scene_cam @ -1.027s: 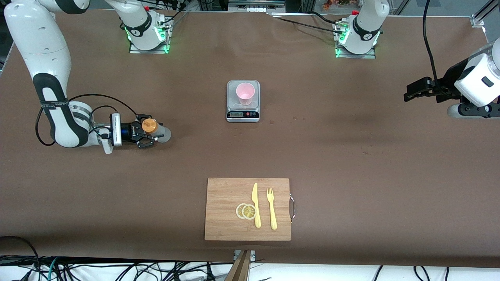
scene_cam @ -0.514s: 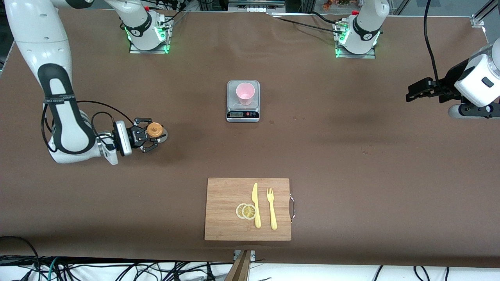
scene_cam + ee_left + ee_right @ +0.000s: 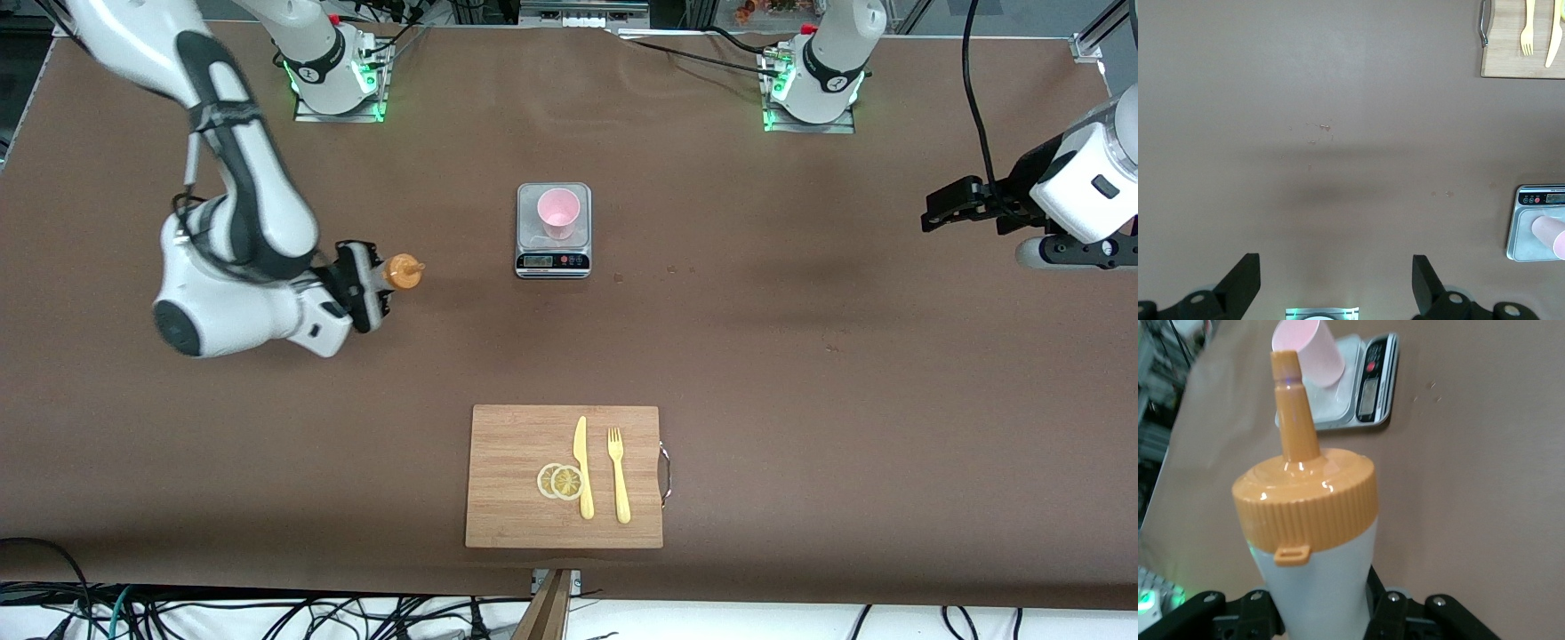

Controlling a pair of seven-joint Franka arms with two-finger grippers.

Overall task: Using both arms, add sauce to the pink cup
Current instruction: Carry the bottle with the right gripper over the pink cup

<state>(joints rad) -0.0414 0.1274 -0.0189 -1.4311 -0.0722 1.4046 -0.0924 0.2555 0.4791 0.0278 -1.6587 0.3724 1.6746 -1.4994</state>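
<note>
The pink cup (image 3: 558, 213) stands upright on a small scale's steel plate (image 3: 531, 233) at the table's middle. My right gripper (image 3: 369, 286) is shut on the whitish sauce bottle (image 3: 1321, 587) and holds it above the table, between the scale and the right arm's end. The orange nozzle cap (image 3: 402, 271) points toward the scale. In the right wrist view the cap (image 3: 1305, 507) fills the middle, with the cup (image 3: 1308, 350) and scale (image 3: 1365, 393) past the nozzle. My left gripper (image 3: 942, 209) waits open and empty over the left arm's end; its wrist view (image 3: 1336, 267) shows bare table between the fingers.
A wooden cutting board (image 3: 516, 511) lies nearer the front camera, carrying a yellow knife (image 3: 582, 467), a yellow fork (image 3: 618, 476) and two lemon slices (image 3: 560, 481). The left wrist view shows the board's corner (image 3: 1511, 60) and the scale (image 3: 1528, 240) at its edge.
My right arm has lifted the bottle off the table and swung it toward the scale, turning the nozzle from upright to pointing at the scale. The left arm has barely moved.
</note>
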